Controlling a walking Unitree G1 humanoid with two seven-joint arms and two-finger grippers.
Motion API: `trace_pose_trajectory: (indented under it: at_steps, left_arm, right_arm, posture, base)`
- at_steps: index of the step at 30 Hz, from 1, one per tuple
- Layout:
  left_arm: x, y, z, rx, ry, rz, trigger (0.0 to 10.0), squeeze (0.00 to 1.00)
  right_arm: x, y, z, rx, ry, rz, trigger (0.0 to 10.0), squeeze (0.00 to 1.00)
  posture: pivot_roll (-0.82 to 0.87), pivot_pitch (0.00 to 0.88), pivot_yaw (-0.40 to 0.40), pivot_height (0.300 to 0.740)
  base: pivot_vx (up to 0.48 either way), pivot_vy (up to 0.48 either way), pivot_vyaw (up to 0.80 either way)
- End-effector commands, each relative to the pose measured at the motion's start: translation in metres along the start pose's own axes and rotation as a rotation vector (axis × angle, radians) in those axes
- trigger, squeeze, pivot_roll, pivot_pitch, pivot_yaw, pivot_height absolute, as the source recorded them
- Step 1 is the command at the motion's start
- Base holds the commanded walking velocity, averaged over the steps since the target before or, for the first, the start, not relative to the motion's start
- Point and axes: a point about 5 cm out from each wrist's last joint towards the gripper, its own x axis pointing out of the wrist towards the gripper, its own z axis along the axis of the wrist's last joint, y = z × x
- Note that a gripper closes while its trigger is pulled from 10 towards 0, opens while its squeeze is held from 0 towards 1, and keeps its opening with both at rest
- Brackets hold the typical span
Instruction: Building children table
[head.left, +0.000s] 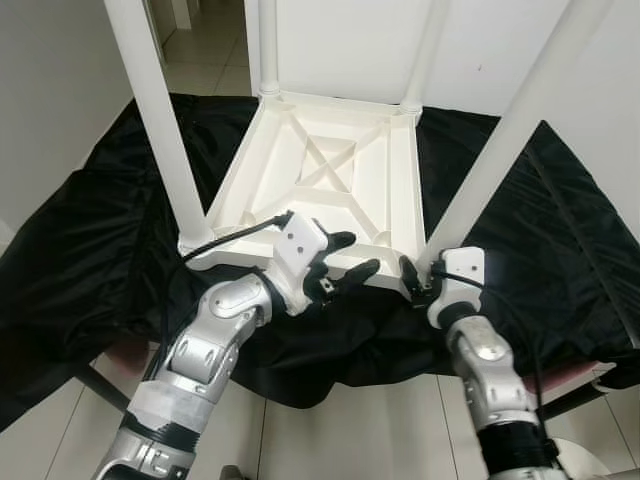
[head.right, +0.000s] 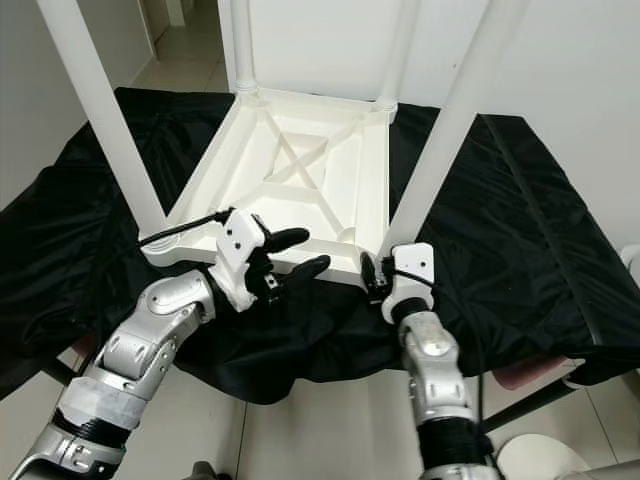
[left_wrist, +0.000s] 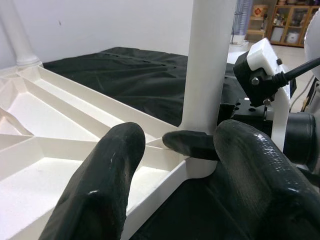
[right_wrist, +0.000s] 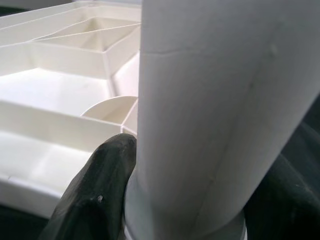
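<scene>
A white plastic children's table (head.left: 405, 190) lies upside down on a black cloth, its ribbed underside facing up and its legs standing up. My right gripper (head.left: 424, 276) is at the near right corner, shut on the base of the near right leg (head.left: 500, 150). One finger (right_wrist: 100, 195) presses against that leg. My left gripper (head.left: 350, 255) hovers open over the table's near rim, left of that corner, with nothing between its fingers (left_wrist: 110, 175). The near left leg (head.left: 160, 130) stands by the left corner.
The black cloth (head.left: 100, 230) covers a raised platform and sags over its near edge above a tiled floor (head.left: 330, 440). White walls close in behind and to the right. A cable (head.left: 225, 238) loops from my left wrist.
</scene>
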Motion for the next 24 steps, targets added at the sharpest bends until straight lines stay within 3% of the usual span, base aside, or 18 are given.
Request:
trace_pose_trajectory:
  at_steps: [1,3,4,5,7,13,14,15,16,17,20,24]
  left_arm:
    - [-0.001,-0.003,-0.006,-0.001,0.022,0.004,10.0,0.0]
    - [-0.001,-0.003,-0.006,0.0,0.022,0.01,10.0,0.0]
    - [-0.001,-0.003,-0.006,-0.001,0.02,0.016,10.0,0.0]
    - [-0.002,-0.003,-0.006,-0.004,0.018,0.02,10.0,0.0]
    - [-0.002,-0.003,-0.006,-0.005,0.018,0.02,10.0,0.0]
    - [-0.002,-0.002,-0.009,0.001,0.037,0.012,10.0,0.0]
    - [-0.001,-0.002,-0.012,0.002,0.061,0.003,10.0,0.0]
    - [-0.001,-0.002,-0.014,0.003,0.079,-0.004,10.0,0.0]
    - [0.0,-0.002,-0.02,0.038,0.128,-0.002,10.0,0.0]
    - [0.0,-0.002,-0.02,0.038,0.128,-0.002,10.0,0.0]
    - [0.001,0.003,-0.038,0.1,0.256,0.022,10.0,0.0]
    - [0.003,0.005,-0.042,0.113,0.282,0.025,10.0,0.0]
  right_arm:
    - [-0.004,-0.004,-0.006,0.031,0.024,-0.07,10.0,0.0]
    - [-0.005,0.005,-0.006,0.06,0.017,-0.094,10.0,0.02]
    - [-0.008,0.013,-0.004,0.089,0.001,-0.1,10.0,1.0]
    - [-0.012,0.023,0.0,0.127,-0.037,-0.086,10.0,1.0]
    - [-0.014,0.025,0.003,0.137,-0.054,-0.076,10.0,1.0]
    - [-0.02,0.016,0.016,0.148,-0.137,-0.078,10.0,1.0]
    - [-0.023,0.014,0.019,0.151,-0.146,-0.083,10.0,0.26]
    - [-0.025,0.013,0.02,0.154,-0.15,-0.089,10.0,0.26]
    - [-0.028,0.013,0.02,0.155,-0.153,-0.083,10.0,0.0]
    - [-0.028,0.013,0.02,0.155,-0.153,-0.083,10.0,0.0]
    - [-0.041,0.014,0.02,0.16,-0.162,-0.056,10.0,0.0]
    - [-0.048,0.013,0.021,0.166,-0.167,-0.043,10.0,0.0]
  posture:
    - [-0.05,0.087,-0.017,0.74]
    - [-0.05,0.087,-0.02,0.74]
    - [-0.04,0.088,-0.022,0.74]
    - [-0.04,0.088,-0.02,0.74]
    - [-0.04,0.088,-0.02,0.74]
    - [-0.04,0.088,-0.022,0.74]
    - [-0.04,0.089,-0.023,0.74]
    - [-0.04,0.089,-0.023,0.74]
    - [-0.05,0.09,-0.024,0.74]
    - [-0.05,0.09,-0.024,0.74]
    - [-0.05,0.092,-0.022,0.74]
    - [-0.06,0.091,-0.016,0.74]
  base:
    - [0.0,0.0,0.0]
    - [0.0,0.0,0.0]
    - [0.0,0.0,0.0]
    - [0.0,0.0,0.0]
    - [0.0,0.0,0.0]
    - [0.0,0.0,0.0]
    - [0.0,0.0,0.0]
    - [0.0,0.0,0.0]
    - [0.0,0.0,0.0]
    - [0.0,0.0,0.0]
    - [0.0,0.0,0.0]
    - [0.0,0.0,0.0]
